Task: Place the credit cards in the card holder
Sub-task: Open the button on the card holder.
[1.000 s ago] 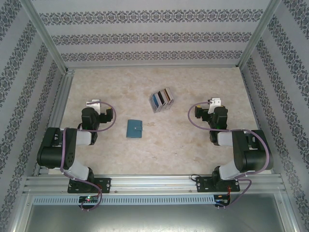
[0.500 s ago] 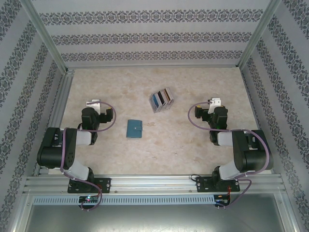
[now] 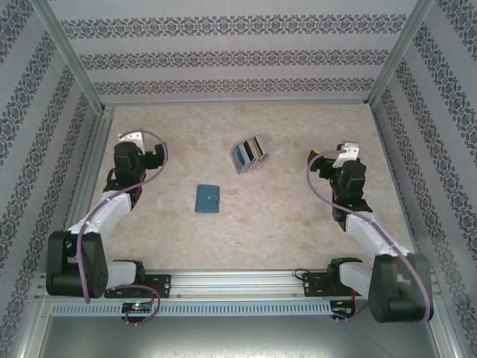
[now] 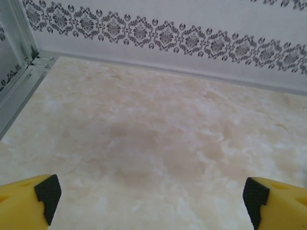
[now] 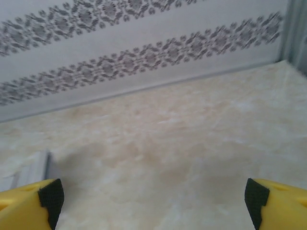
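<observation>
The credit cards (image 3: pixel 249 154) lie in a short fanned row of mixed colours, past the middle of the marble-patterned table. The card holder (image 3: pixel 208 198), a small teal wallet, lies flat and closed nearer to me, left of centre. My left gripper (image 3: pixel 131 139) hangs over the far left of the table, well left of both. In the left wrist view its yellow fingers (image 4: pixel 29 201) stand wide apart, so the left gripper (image 4: pixel 151 196) is open over bare table. My right gripper (image 3: pixel 347 152) is to the right of the cards. It (image 5: pixel 151 196) is open too, with nothing between its fingers.
Patterned walls close in the table on three sides, with an aluminium frame (image 3: pixel 95 160) along the left edge. A pale ridged edge (image 5: pixel 33 167) shows beside the right gripper's left finger, too blurred to name. Free table lies between the two arms around the wallet.
Both arms have unfolded from their tucked poses. The left gripper moved toward the far left, the right gripper up and to the right. Cards and wallet have not moved.
</observation>
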Available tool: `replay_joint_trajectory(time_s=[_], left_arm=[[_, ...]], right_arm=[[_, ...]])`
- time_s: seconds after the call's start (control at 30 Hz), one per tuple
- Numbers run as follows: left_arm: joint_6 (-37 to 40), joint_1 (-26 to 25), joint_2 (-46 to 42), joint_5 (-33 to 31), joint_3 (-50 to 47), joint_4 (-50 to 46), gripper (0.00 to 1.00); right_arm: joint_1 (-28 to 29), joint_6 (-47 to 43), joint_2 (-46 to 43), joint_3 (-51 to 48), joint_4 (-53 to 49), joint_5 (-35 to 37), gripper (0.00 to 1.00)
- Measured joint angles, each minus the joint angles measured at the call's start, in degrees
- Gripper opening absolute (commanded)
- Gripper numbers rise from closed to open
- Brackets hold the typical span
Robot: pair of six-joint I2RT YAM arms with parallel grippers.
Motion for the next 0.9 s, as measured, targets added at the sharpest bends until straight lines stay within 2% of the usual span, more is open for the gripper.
replay_joint_trajectory(time_s=[0.13,0.33,0.57,0.73,0.9], left_arm=[[-2.2,0.0,0.0,3.2,4.1,-9.0,0.99],[-4.1,0.0,0.9,9.9,7.5,-18.5,0.99],[-7.0,0.0,5.0,16.5,8.8,-21.4,1.0],[-8.2,0.0,5.5,19.3,8.8,-23.5,0.99],[-8.7,0.0,5.7,22.3,10.1,-27.1,1.0]], right_arm=[[1.2,5.3,-0.1,4.9,-10.0,-7.1,0.98],[9.6,7.2,-0.5,11.5,-23.6,-8.6,0.95],[22.7,7.0,3.0,18.5,-33.9,-4.9,0.95],[32.6,5.9,10.5,24.7,-38.5,-1.1,0.96],[39.8,4.8,19.4,32.1,-42.8,1.2,0.96]])
